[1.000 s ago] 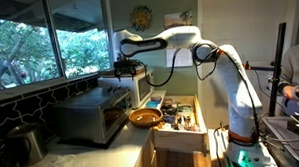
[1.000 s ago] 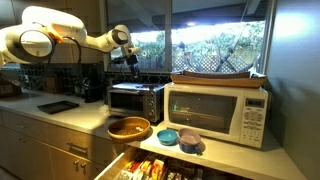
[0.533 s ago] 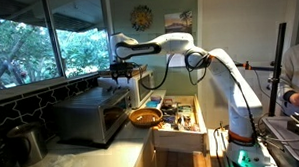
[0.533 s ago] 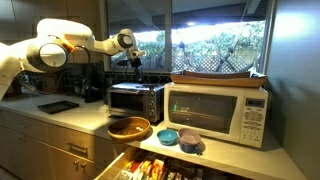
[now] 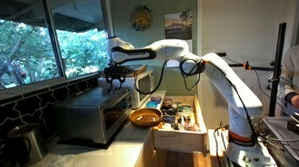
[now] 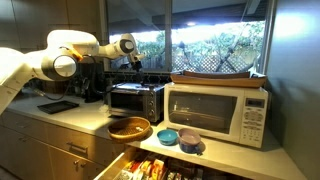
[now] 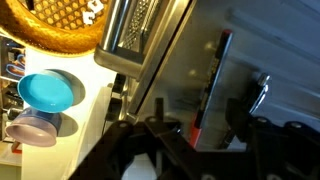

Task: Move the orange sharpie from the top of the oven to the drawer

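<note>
The orange sharpie (image 7: 208,90) lies on the steel top of the toaster oven (image 7: 175,70); it is too small to make out in both exterior views. My gripper (image 7: 185,125) is open, hovering just above the oven top, with the sharpie between its two dark fingers. In both exterior views the gripper (image 5: 113,77) (image 6: 131,62) hangs over the oven (image 5: 91,116) (image 6: 135,100). The drawer (image 5: 177,131) (image 6: 112,166) stands pulled open below the counter, full of small items.
An orange bowl (image 5: 145,118) (image 6: 128,128) sits on the counter before the oven. A white microwave (image 6: 215,112) with a tray on top stands beside it. Blue and pale bowls (image 6: 178,138) (image 7: 47,90) lie nearby. Windows are close behind.
The arm has reached further out over the toaster oven, carrying the gripper toward the window side and slightly lower. The gripper has begun to close.
</note>
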You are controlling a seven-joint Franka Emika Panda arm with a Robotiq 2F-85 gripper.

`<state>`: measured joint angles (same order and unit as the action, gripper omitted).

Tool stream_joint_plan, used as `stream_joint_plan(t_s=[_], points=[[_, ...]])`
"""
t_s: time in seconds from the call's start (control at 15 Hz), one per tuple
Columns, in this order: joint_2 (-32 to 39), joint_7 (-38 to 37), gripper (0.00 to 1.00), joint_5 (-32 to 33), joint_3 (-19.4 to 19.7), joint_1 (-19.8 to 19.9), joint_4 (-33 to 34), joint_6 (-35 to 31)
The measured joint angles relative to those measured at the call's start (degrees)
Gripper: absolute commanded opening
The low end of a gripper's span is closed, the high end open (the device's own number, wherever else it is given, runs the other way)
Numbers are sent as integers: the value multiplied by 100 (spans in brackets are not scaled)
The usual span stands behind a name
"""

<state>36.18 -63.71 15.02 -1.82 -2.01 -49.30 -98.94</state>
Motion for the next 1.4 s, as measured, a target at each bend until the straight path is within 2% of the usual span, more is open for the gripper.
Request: stream_joint_plan(t_s=[0.27, 0.47, 0.53, 0.6, 0.67, 0.8, 0.87, 1.2, 1.4], points=[[241, 0, 60, -18, -3, 2, 305, 0], [417, 1, 55, -25, -4, 5, 519, 5], [475, 3, 47, -25, -4, 5, 587, 12], [527, 6, 31, -25, -4, 4, 643, 16], [568, 15, 25, -25, -4, 2, 715, 51], [603, 40, 7, -25, -5, -1, 814, 163], [627, 45, 1, -25, -5, -3, 861, 205], [646, 46, 2, -22, -5, -50, 995, 517], [623, 67, 2, 12, -5, -130, 1120, 481]])
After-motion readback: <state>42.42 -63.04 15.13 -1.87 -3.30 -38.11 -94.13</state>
